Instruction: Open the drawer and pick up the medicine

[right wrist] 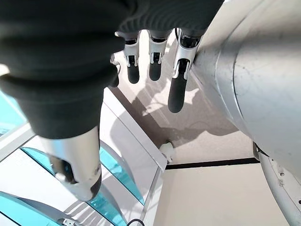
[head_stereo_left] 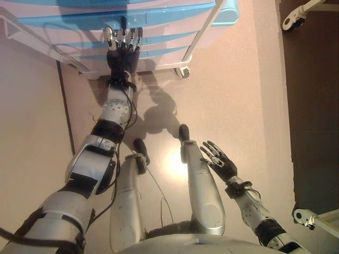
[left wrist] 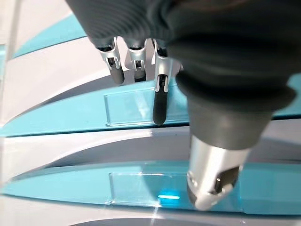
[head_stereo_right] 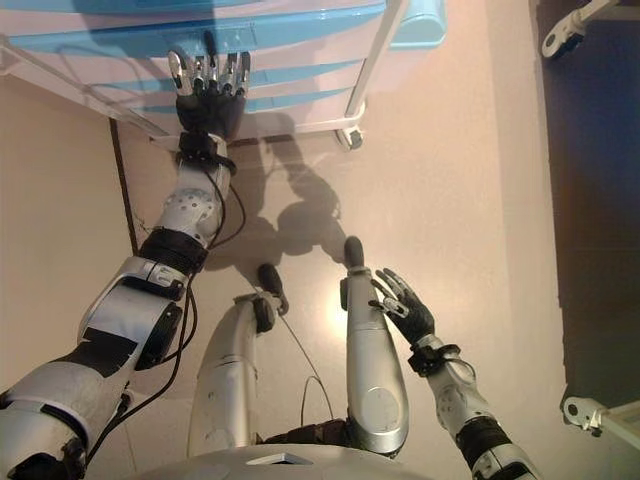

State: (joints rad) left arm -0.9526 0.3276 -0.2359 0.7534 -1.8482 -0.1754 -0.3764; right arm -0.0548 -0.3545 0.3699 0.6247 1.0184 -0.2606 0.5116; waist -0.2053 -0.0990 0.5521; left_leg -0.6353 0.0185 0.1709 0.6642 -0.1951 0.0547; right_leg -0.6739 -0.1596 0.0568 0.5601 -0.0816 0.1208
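Observation:
A white drawer cabinet (head_stereo_left: 159, 32) with light blue drawer fronts stands on castors at the far side of the floor. My left hand (head_stereo_left: 123, 50) reaches out to it with fingers straight, tips at a blue drawer front (left wrist: 141, 110). In the left wrist view the fingers (left wrist: 160, 94) rest against a clear handle plate on that front, with a second blue front (left wrist: 141, 188) beside it. The drawers are shut. No medicine shows in any view. My right hand (head_stereo_left: 220, 159) hangs open and empty low at my right side.
The cabinet's white frame leg and castor (head_stereo_left: 183, 71) stand at its near right corner. A dark strip of floor (head_stereo_left: 312, 106) runs along the right. White castor feet of other furniture show at the top right (head_stereo_left: 294, 18) and bottom right (head_stereo_left: 304, 217).

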